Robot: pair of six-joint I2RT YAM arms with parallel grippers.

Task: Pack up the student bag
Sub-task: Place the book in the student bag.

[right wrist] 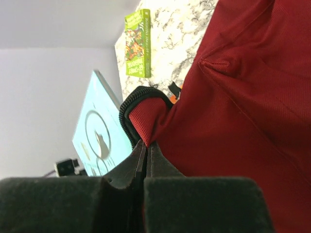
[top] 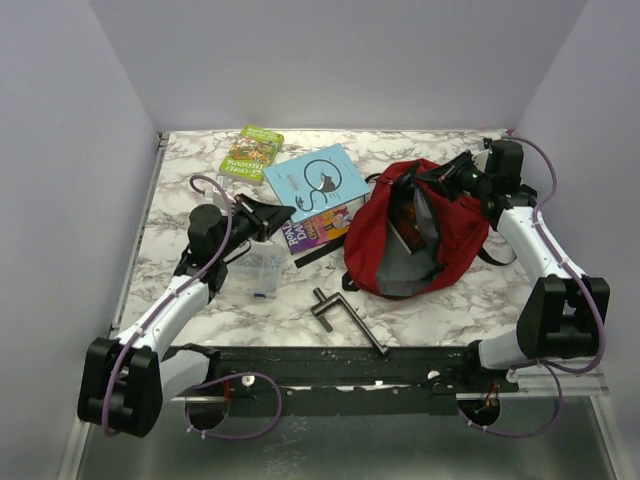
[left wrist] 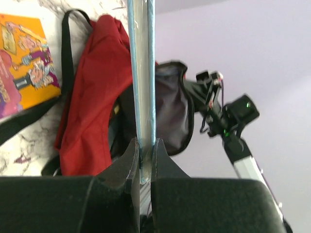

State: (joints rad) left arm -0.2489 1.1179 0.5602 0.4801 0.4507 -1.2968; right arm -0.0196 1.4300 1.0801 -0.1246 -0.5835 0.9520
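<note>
- The left hand [left wrist: 144, 145] is clamped on the edge of the light-blue cat book [top: 318, 180]. The right hand [right wrist: 146, 145] is pinched shut on the zipper rim of the student bag [top: 460, 230], which lies open right of centre on the counter [top: 250, 320].
- The rim should be held up and the book slid edge-first into the mouth.
- Counted: four books, one of them already in the bag; one bag; one clear pouch [top: 265, 268].

Dark-red student bag [top: 462, 232], grey lining, black straps; light-blue book [top: 315, 178], black cat drawing; green book [top: 252, 152]; purple-and-yellow book [top: 322, 225]; white-grey marbled tabletop [top: 420, 315].
</note>
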